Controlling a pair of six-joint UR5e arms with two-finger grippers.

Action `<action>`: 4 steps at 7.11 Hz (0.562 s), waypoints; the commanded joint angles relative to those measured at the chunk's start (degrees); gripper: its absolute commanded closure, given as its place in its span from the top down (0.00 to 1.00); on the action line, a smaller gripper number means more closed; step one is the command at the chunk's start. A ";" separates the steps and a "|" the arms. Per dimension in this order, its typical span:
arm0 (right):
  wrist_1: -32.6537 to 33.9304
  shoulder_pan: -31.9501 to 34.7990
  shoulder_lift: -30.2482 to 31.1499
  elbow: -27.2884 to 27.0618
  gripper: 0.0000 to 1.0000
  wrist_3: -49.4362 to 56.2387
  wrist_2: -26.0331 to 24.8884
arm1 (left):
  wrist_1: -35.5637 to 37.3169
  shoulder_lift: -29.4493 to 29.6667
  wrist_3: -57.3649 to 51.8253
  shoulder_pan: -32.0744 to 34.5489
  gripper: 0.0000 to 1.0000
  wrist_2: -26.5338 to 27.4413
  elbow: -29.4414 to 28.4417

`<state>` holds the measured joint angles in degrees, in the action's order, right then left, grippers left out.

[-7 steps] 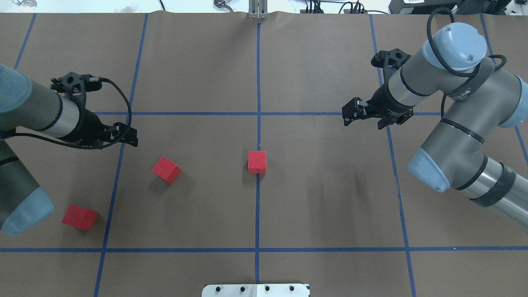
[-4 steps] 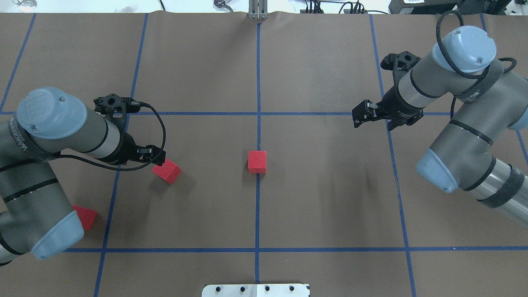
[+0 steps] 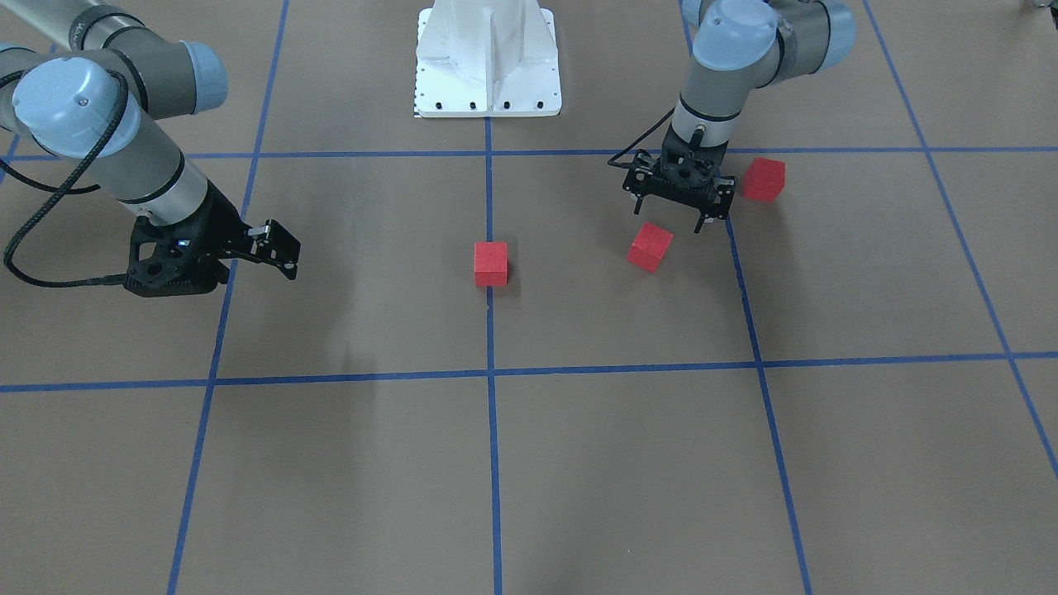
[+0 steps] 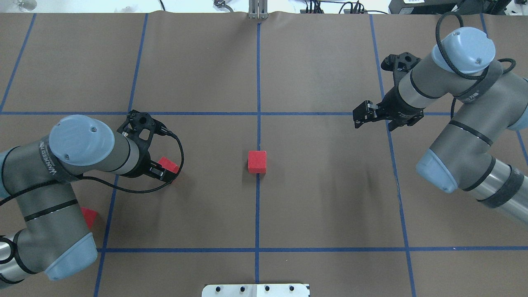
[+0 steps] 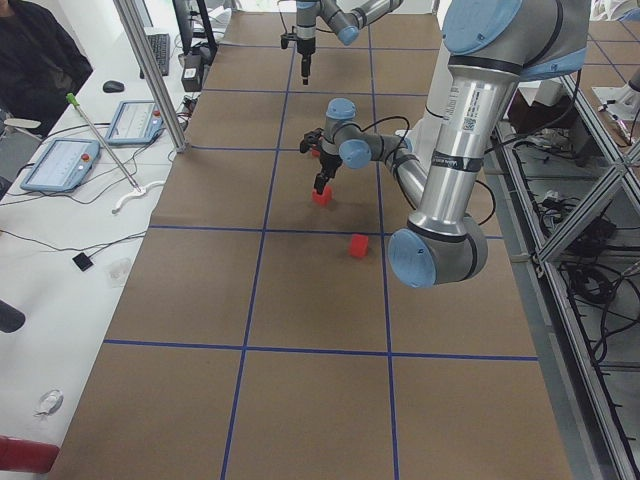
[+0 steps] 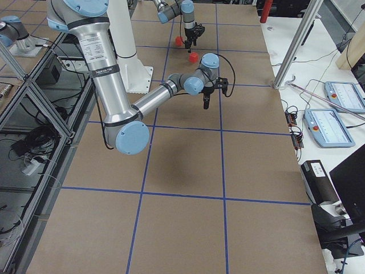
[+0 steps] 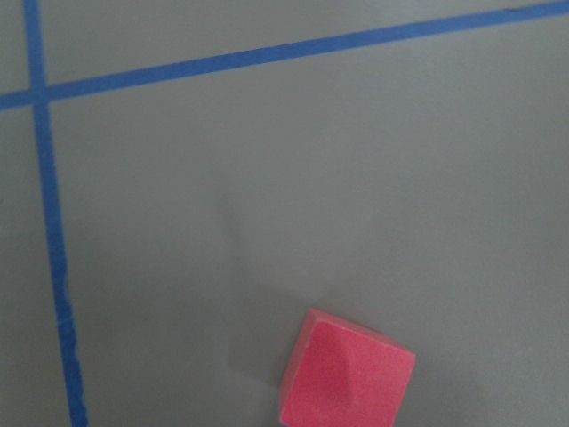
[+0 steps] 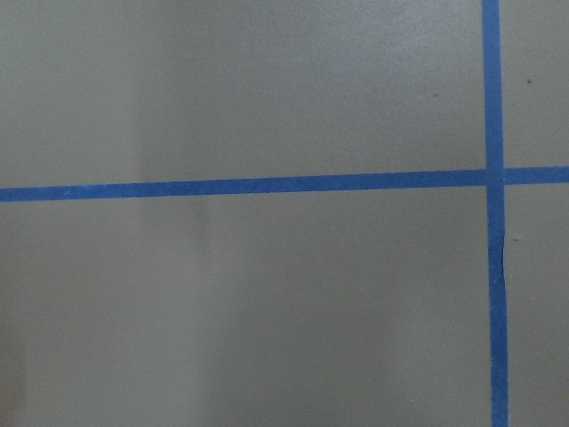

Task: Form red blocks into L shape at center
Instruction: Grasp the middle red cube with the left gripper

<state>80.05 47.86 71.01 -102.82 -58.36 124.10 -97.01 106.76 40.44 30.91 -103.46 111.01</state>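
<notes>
Colour matte red on every face, no marking, edges crisp, size far under one grid square: the same for all three. Middle red block [image 4: 257,161] at the center [image 4: 247,185] of the overhead frame, flat on the brown surface [image 4: 321,198], squared to the grid, straddling the vertical blue tape line [image 4: 258,82]. Second red block [image 3: 650,246] right of middle in the front-facing frame, turned at an angle to the grid, just below the left gripper [image 3: 671,216]; fingers spread wide, nothing between them, seemingly clear of the block. Third red block [image 3: 763,179] in the upper right of that frame, near the same gripper, well apart from the center. Right gripper [image 4: 371,121] in the upper right of the overhead frame, fingers parted, empty, over bare surface near a tape crossing.
</notes>
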 commanded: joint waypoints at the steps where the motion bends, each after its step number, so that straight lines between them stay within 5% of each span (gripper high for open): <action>1: 0.02 0.04 0.00 0.60 0.99 0.88 0.00 | 0.51 2.56 -4.93 -0.24 1.00 -0.34 -3.59; 4: 0.02 0.04 0.00 0.78 0.99 0.97 0.00 | 0.33 5.28 -5.11 -0.24 1.00 -0.34 -7.19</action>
<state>80.07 47.90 71.02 -102.08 -57.43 124.10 -96.67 110.60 35.42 30.68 -103.79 105.50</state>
